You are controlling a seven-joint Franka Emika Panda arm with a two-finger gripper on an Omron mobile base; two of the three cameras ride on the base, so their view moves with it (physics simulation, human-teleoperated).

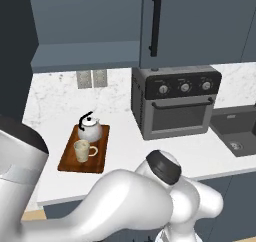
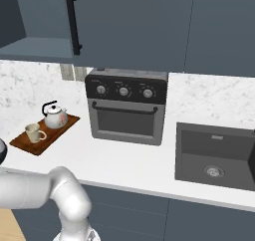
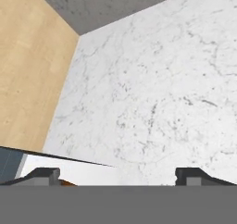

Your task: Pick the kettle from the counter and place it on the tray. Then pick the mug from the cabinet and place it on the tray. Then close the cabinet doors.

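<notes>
Cabinet (image 1: 85,56): I see its shelf open at the upper left in both base views, high above my arm; the shelf looks bare. I cannot place it against the pincer, since the pincer itself is not where those cameras look.
Door (image 1: 197,21): one panel with a black bar handle sits flat over the oven; in the left base view a dark panel fills the far left edge, and I cannot tell whether it is the other door swung out.
Counter (image 1: 125,151): white marble, running in front of my arm, with oven, sink and tray on it.
Wall (image 3: 152,93): marble-patterned surface that my hand camera faces, ahead of the pincer, with a tan panel to its left and a grey one above.
Oven (image 1: 175,101): grey, right of the tray.
Sink (image 2: 216,158): dark, right of the oven.
Tray (image 1: 70,162): on the counter, left of the oven.
Kettle (image 1: 90,128): upright on the tray's far end.
Mug (image 1: 83,150): upright on the tray's near end, just beside the kettle.
Pincer (image 3: 118,174): fingertips stand wide apart with nothing between them.
</notes>
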